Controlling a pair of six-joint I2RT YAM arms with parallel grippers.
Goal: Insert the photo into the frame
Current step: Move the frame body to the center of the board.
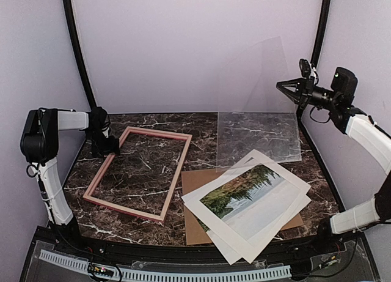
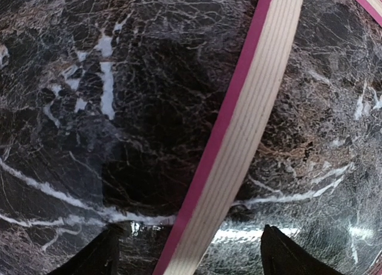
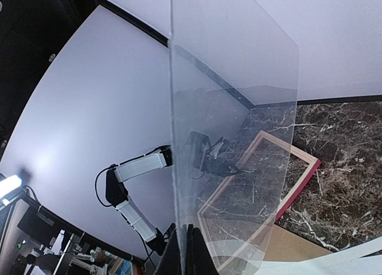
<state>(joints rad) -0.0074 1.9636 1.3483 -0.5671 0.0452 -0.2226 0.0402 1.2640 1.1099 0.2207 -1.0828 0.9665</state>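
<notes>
The frame lies flat on the marble table at the left, pale wood side up, pink-red on its edges. My left gripper is open at its far left corner, one finger on each side of a rail, close above the table. The photo lies face up at the right front on a white board. My right gripper is raised at the back right, shut on the edge of a clear sheet that it holds upright.
A brown backing board lies under the white board and the photo. The pale pane-shaped patch seen against the table is the lower part of the raised sheet. Flat walls close in the back and sides.
</notes>
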